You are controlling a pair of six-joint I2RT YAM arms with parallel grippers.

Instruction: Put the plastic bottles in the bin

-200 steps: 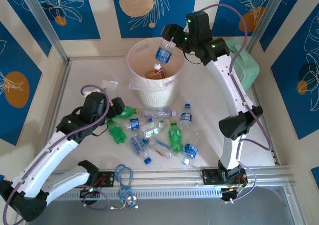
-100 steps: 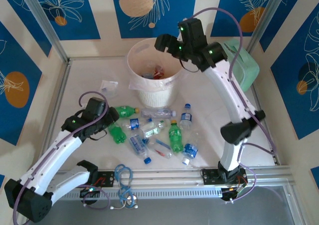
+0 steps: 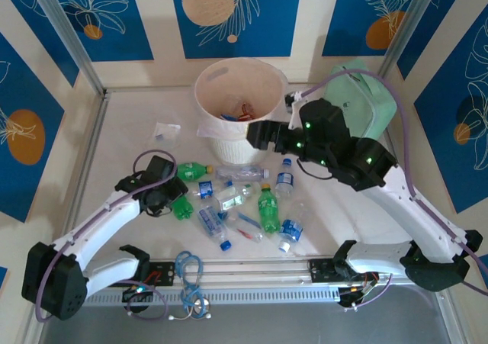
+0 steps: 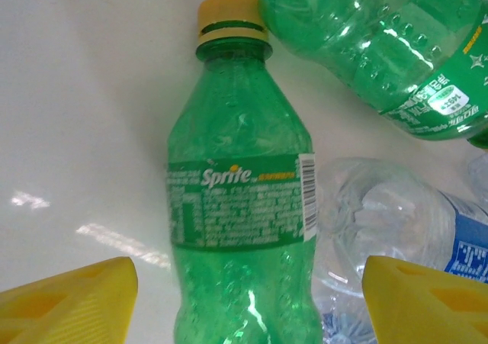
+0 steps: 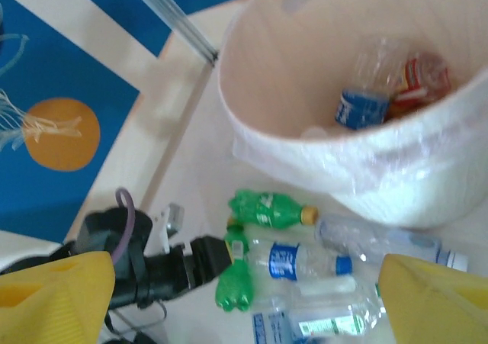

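Enclosure walls (image 3: 229,16): blue panels with white leaf outlines and orange discs, alternating with cream stripes (image 3: 309,16). Two aluminium posts (image 3: 65,35) mark the rear corners (slanted in the top view). Tabletop (image 3: 130,123) — glossy white, with glare streaks (image 4: 114,241). Aluminium rail (image 3: 259,266) along the near edge.

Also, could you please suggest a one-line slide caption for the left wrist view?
Open left gripper flanks a green Sprite bottle lying on the white table.

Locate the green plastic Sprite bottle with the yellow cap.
The green Sprite bottle lies centre of the left wrist view, between the open left gripper's fingers, beside another green bottle.
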